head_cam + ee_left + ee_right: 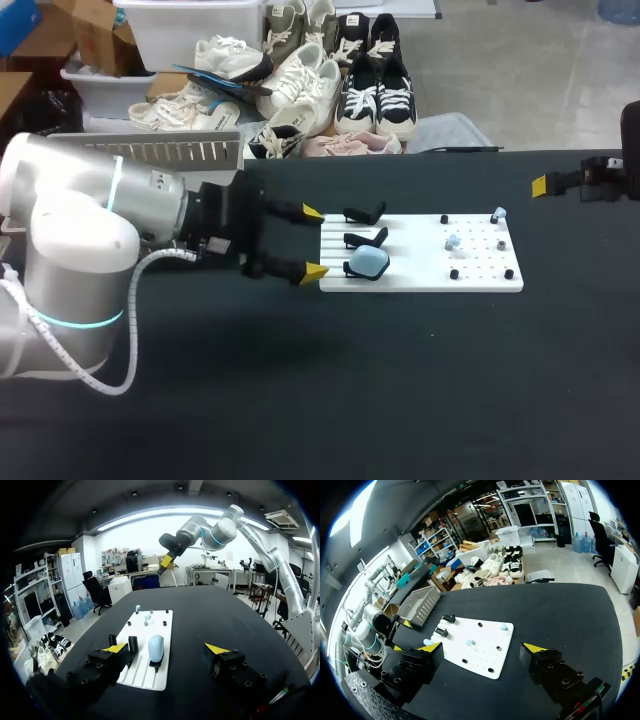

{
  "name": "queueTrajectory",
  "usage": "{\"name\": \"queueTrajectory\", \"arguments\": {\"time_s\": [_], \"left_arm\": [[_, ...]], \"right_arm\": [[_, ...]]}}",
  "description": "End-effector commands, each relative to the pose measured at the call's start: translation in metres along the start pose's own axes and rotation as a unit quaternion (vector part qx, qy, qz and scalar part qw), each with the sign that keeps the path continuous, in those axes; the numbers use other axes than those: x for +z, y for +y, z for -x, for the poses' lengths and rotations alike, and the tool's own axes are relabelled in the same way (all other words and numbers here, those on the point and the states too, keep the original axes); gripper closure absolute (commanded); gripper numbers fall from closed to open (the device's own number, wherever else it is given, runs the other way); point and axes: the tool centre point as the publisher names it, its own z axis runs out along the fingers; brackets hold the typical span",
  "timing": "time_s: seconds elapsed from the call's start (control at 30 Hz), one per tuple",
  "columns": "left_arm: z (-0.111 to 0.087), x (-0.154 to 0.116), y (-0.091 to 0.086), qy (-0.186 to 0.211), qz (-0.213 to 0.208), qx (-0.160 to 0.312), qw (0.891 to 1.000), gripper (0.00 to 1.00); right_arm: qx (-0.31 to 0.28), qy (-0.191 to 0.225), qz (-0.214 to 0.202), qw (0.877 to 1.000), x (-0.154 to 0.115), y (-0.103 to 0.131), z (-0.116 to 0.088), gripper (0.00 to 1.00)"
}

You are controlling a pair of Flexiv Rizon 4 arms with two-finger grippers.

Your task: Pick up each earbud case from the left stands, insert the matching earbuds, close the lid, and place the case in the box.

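Quick rundown: the light blue case point(368, 262) is seen parked on the lowest of three black stands point(365, 213), just right of centre in the head view, at the left end of a white board point(410, 255). A few small pale earbuds point(452, 241) are stuck on pegs toward the board's right end.

The left gripper point(312, 242) is spread wide with nothing held. Its tips are just off the board's left edge, and the lower one is beside the case but not touching. From the left wrist, the case point(156, 649) is seen ahead, between the open fingers.

The right gripper point(482, 647) is also opened wide and nothing is gripped. It's kept at the head view's upper right edge, well apart from the board.
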Motion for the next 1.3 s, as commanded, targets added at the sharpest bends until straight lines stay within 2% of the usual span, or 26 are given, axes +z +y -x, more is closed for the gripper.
{"name": "queueTrajectory", "arguments": {"time_s": [0.03, 0.6, 0.9, 1.3], "left_arm": [[-0.004, 0.016, 0.012, 0.005, -0.009, -0.001, 1.0, 0.0], [-0.025, 0.051, 0.022, 0.028, -0.005, -0.022, 0.999, 0.0], [-0.027, 0.063, 0.025, 0.031, -0.005, -0.025, 0.999, 0.0], [-0.03, 0.075, 0.02, 0.037, -0.013, -0.017, 0.999, 0.0]], "right_arm": [[0.0, 0.001, 0.001, 1.0, 0.0, -0.001, 0.0, 0.0], [0.0, 0.001, 0.001, 1.0, 0.0, -0.001, 0.0, 0.0], [0.0, 0.001, 0.001, 1.0, 0.0, -0.001, 0.0, 0.0], [0.0, 0.001, 0.001, 1.0, 0.0, -0.001, 0.0, 0.0]]}}
